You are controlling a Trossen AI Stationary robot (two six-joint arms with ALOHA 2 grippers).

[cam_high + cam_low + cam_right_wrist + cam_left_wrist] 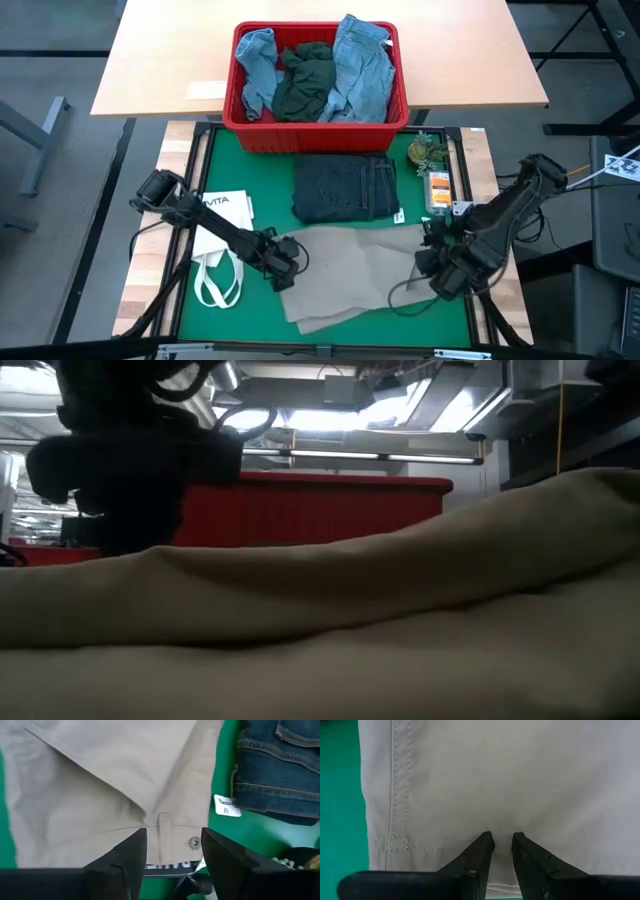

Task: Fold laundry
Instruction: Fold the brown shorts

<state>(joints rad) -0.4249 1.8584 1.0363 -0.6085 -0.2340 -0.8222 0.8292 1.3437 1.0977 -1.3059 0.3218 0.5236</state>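
Observation:
Beige trousers (360, 275) lie spread flat on the near half of the green mat and fill the low view (350, 610). Folded dark navy jeans (345, 188) rest on the mat just behind them. Light blue and dark green-grey pieces are heaped in the red basket (320, 110) at the far side. My left gripper (288, 262) is at the trousers' left end, nearly shut. My right gripper (432, 262) hovers open over the right end; its fingers stand on either side of the waistband button (194, 842) and belt loop. My left gripper (502, 842) comes from above onto the trousers' stitched hem edge (502, 851) at the left end. A narrow strip of cloth shows between the two close fingertips (482, 845). The trousers lie flat on the mat; one layer or several, I cannot tell.
A white tote bag (220, 245) with loop handles lies on the mat's left side under my left arm. A small plant (428, 152) and an orange packet (438, 188) sit by the mat's right edge. A white tag (225, 805) sticks out of the jeans.

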